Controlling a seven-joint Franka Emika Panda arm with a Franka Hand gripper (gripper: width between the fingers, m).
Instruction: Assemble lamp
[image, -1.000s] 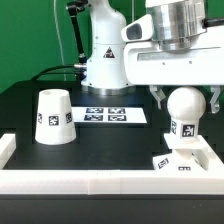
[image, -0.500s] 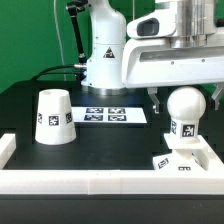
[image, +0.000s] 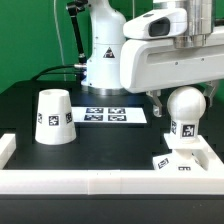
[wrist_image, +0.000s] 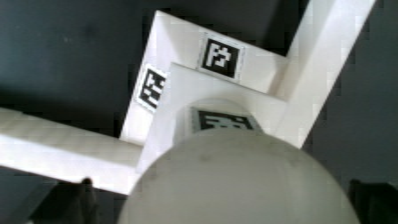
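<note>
The white ball-shaped bulb (image: 186, 108) stands upright by its tagged neck on the small blocky base (image: 178, 162), at the exterior view's right near the rail corner. My gripper (image: 184, 98) hangs straight over the bulb and is open. One fingertip (image: 156, 101) is on each side of the ball, apart from it. In the wrist view the bulb (wrist_image: 231, 180) fills the foreground, with the tagged base (wrist_image: 199, 70) beyond it, and my gripper (wrist_image: 217, 208) shows only dark tips at the edges. The cone-shaped shade (image: 54, 118) stands on its own at the left.
White border rails run along the front (image: 100, 182) and right (image: 216, 152) of the black table, and one shows in the wrist view (wrist_image: 329, 60). The marker board (image: 110, 114) lies flat at the back, in front of the arm's base (image: 102, 58).
My gripper has turned in place above the bulb, with its fingers still apart. The bulb, base and shade have not moved.
</note>
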